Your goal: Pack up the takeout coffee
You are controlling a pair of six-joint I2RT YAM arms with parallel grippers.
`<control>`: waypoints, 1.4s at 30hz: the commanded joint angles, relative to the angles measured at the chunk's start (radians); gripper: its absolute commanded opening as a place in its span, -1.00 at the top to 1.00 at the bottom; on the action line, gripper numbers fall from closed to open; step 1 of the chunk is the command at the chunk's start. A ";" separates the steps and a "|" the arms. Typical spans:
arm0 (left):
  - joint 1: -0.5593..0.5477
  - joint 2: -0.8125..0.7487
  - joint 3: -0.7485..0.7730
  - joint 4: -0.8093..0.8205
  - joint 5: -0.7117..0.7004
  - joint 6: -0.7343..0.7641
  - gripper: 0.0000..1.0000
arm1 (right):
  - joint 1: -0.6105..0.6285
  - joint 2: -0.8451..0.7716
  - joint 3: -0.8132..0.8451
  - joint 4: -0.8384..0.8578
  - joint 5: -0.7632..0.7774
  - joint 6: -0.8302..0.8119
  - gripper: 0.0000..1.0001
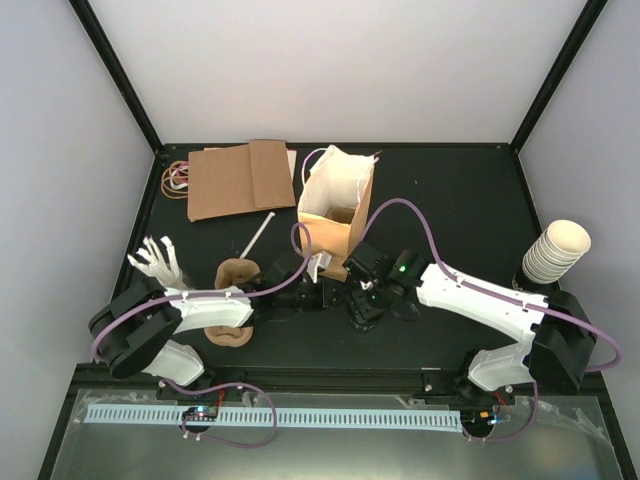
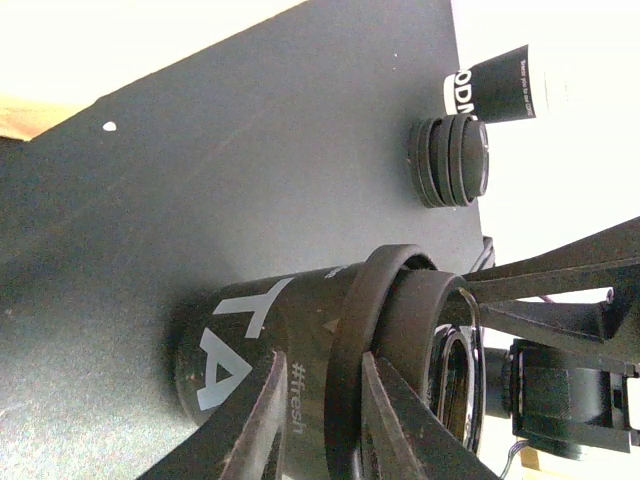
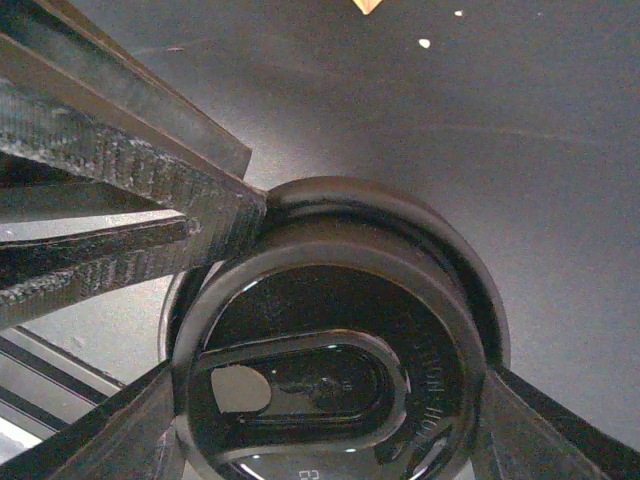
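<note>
The small dark cup (image 2: pixel 240 350) with white lettering and a round black plastic lid (image 3: pixel 330 300) fills the lower middle of my left wrist view and the lower middle of my right wrist view. My left gripper (image 2: pixel 320 385) is slightly open and opening, its fingertips at the lid's brim. My right gripper (image 3: pixel 325 420) grasps the same cup, fingers against opposite sides of the lid. Overhead, both meet at lower centre, just below an open brown paper bag (image 1: pixel 335 205). A second dark cup (image 2: pixel 495 85) shows at the upper right of my left wrist view. A brown moulded-pulp tray (image 1: pixel 235 270) lies at lower left, and a stack of cream paper cups (image 1: pixel 560 250) stands at right.
</note>
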 commanded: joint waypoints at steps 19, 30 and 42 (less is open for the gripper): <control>-0.097 -0.076 -0.094 -0.119 0.044 -0.058 0.42 | 0.017 0.096 -0.081 -0.025 -0.107 -0.012 -0.42; -0.103 -0.044 -0.098 -0.148 0.007 -0.051 0.43 | 0.018 0.094 -0.083 -0.019 -0.113 -0.015 -0.42; -0.103 -0.052 -0.094 -0.175 -0.018 -0.043 0.44 | 0.018 0.090 -0.082 -0.016 -0.110 -0.028 -0.42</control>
